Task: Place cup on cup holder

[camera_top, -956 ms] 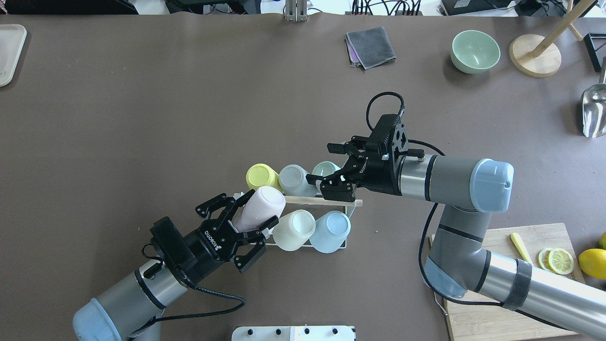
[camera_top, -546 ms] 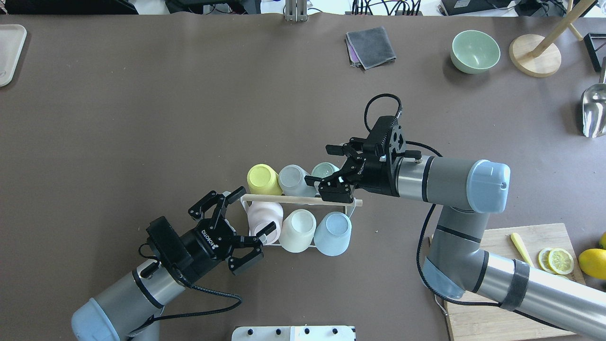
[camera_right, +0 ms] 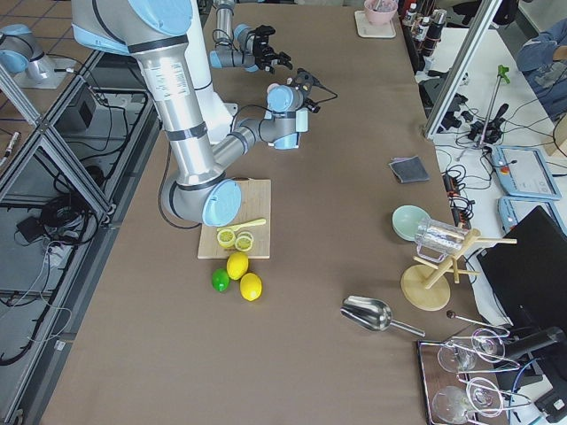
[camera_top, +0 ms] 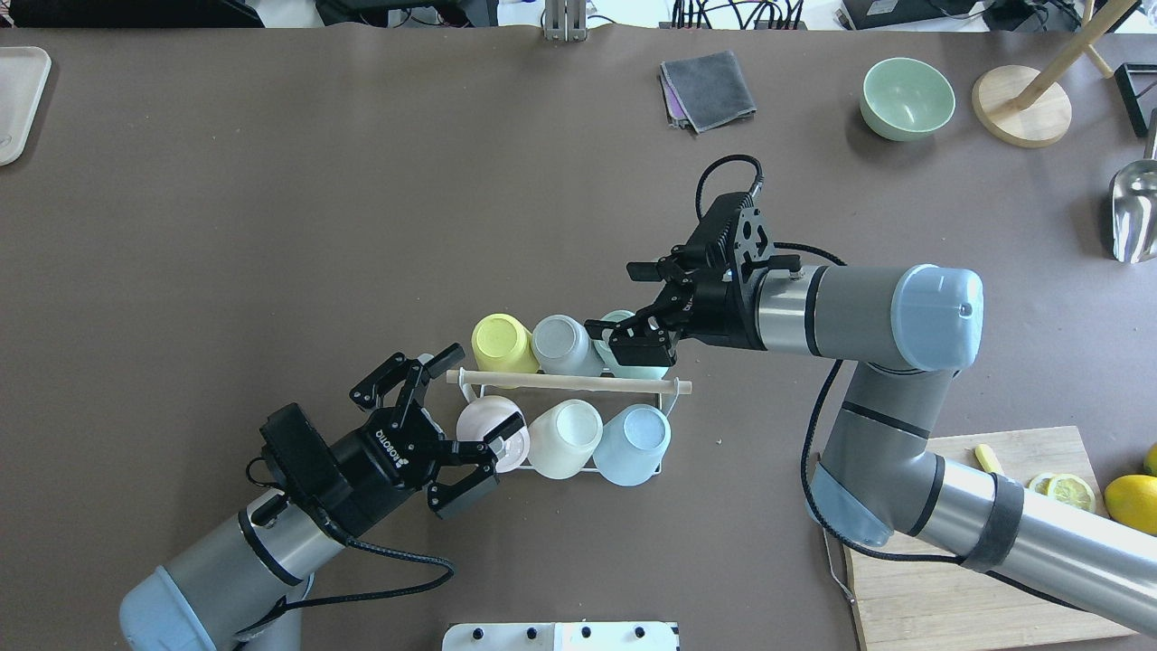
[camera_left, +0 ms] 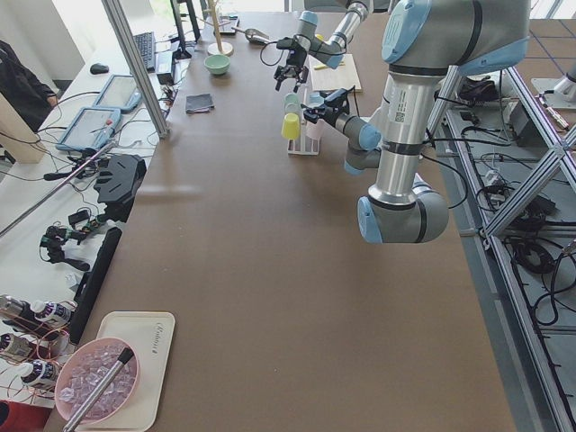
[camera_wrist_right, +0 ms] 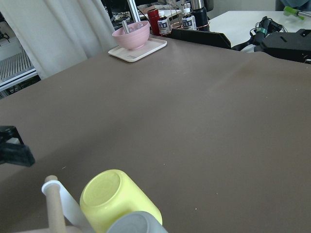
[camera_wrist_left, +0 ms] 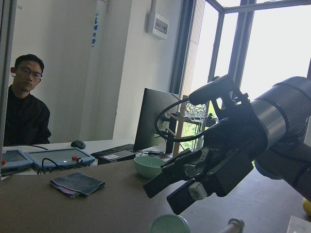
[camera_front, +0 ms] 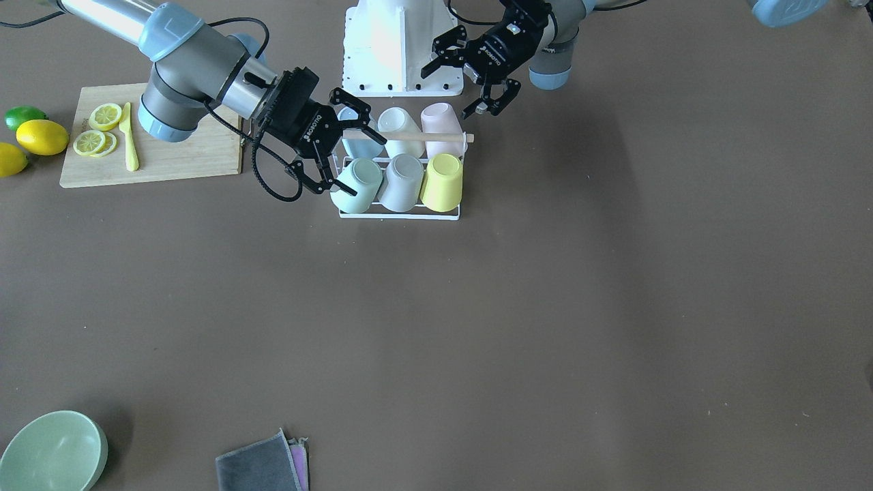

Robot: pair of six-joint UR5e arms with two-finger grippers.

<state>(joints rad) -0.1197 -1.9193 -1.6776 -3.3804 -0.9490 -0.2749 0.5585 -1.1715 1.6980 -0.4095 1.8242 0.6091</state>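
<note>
The cup holder [camera_top: 569, 382] is a white wire rack with a wooden rod across its top, and it carries several upturned cups. The pink cup [camera_top: 488, 432] sits on its near-left prong, and also shows in the front view [camera_front: 440, 117]. My left gripper [camera_top: 477, 389] is open just left of the rack, one fingertip [camera_top: 506, 427] at the pink cup's side; the front view shows it too [camera_front: 448, 93]. My right gripper [camera_top: 619, 303] hangs open and empty over the mint cup [camera_top: 633, 366] at the far right. The yellow cup [camera_wrist_right: 121, 199] shows at the bottom of the right wrist view.
A cutting board [camera_top: 949, 579] with lemon slices lies near right. At the far edge are a grey cloth [camera_top: 707, 89], a green bowl [camera_top: 907, 98] and a wooden stand [camera_top: 1021, 104]. A metal scoop [camera_top: 1134, 212] lies at the right edge. A person sits beyond the table in the left wrist view.
My left gripper brought the pink cup down onto the rack's near-left prong, let it go and drew back slightly. The right gripper shifted a little farther from the rod.
</note>
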